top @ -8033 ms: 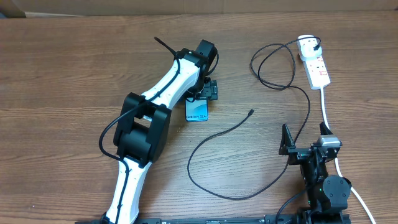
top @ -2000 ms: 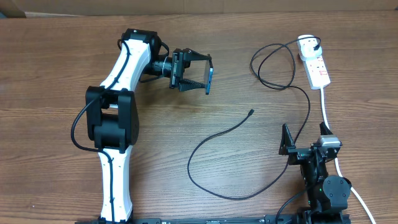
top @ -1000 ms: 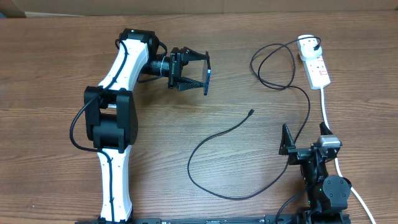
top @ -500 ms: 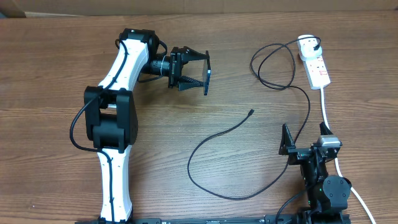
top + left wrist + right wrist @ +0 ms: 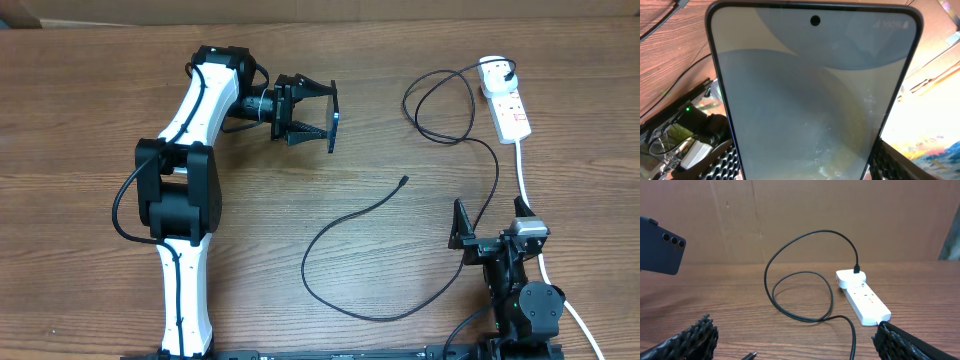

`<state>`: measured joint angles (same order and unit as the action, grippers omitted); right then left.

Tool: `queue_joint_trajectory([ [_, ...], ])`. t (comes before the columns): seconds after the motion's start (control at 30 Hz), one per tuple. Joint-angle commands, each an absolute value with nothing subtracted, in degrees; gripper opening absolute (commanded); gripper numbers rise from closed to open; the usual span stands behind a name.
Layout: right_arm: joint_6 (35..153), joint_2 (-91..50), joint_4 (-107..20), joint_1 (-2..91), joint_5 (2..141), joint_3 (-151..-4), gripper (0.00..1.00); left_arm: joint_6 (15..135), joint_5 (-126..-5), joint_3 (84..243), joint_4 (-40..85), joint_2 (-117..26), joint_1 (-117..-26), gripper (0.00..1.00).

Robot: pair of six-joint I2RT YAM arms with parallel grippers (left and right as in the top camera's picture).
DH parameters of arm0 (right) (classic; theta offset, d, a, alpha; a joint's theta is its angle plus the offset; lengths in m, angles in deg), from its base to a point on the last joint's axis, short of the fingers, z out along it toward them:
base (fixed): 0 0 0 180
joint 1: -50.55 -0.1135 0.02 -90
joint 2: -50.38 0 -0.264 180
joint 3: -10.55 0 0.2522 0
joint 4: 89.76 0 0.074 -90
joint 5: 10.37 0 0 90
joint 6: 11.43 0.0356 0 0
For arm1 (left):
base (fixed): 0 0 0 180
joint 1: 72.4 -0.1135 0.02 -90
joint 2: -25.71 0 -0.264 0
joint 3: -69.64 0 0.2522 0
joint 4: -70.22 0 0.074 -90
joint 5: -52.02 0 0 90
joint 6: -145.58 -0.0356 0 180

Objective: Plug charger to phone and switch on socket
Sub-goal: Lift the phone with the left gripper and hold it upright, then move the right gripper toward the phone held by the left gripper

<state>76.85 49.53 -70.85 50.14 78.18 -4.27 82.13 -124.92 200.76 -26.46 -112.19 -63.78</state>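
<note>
Right gripper (image 5: 489,216) at four o'clock, jaws spread, empty; charger (image 5: 403,181) lies loose on the table (image 5: 90,90), tip near centre; left gripper (image 5: 331,117) at twelve o'clock grasps the phone (image 5: 810,100), seemingly by its long edges, above the wood; socket (image 5: 508,108) at two o'clock, plug seated.

**Setting:** robotics lab bench, indoors.

**Evidence:**
- Two robot arms, the left arm (image 5: 190,185) in white and black and the right arm (image 5: 525,300) in black, both based at the near edge of a wood-grain surface (image 5: 80,120).
- Plain brown cardboard sheets (image 5: 790,215) stand as a backdrop along the far edge.
- A white socket strip (image 5: 507,105) lies near the far right corner.
- A black charger cable (image 5: 360,211) trails loose across the surface.
- The left wrist view shows tangled wires (image 5: 660,145) and a dark device with a lit green light (image 5: 687,109).
</note>
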Motion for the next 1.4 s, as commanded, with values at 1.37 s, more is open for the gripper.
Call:
queue_joint_trajectory([
  [1.37,124.39,49.97,-100.09,49.92,39.47,-5.89,1.0,80.01,-126.12,202.18,-26.39,-112.39,-62.95,0.63],
])
